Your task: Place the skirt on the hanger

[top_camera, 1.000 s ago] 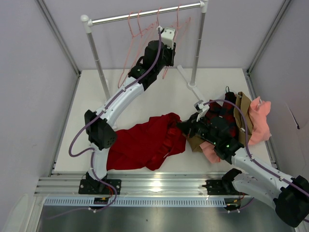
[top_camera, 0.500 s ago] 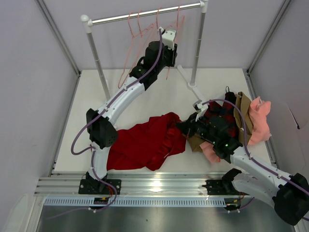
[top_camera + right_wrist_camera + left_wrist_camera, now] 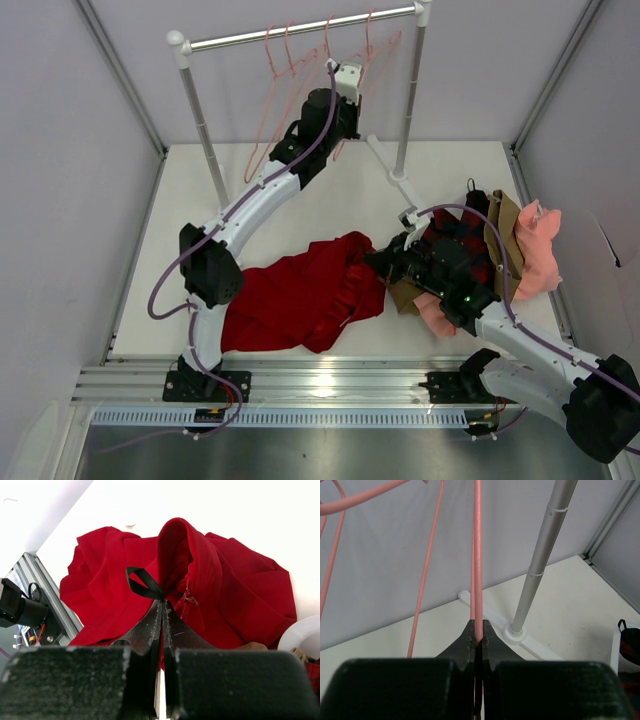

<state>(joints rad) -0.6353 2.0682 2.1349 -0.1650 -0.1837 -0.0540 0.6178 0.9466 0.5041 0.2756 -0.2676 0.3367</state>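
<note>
My left gripper (image 3: 477,639) is clamped tight on the hanger (image 3: 477,555) wire below the rail (image 3: 230,40), to unhook it. My right gripper (image 3: 162,611) is closed on the skirt (image 3: 230,590), seemingly by its black loop (image 3: 142,582). The skirt lies heaped on the table (image 3: 330,200).

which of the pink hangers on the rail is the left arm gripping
The hanger nearest the rack's right post: its wire is pinched between the left fingers; the others hang free.
</note>
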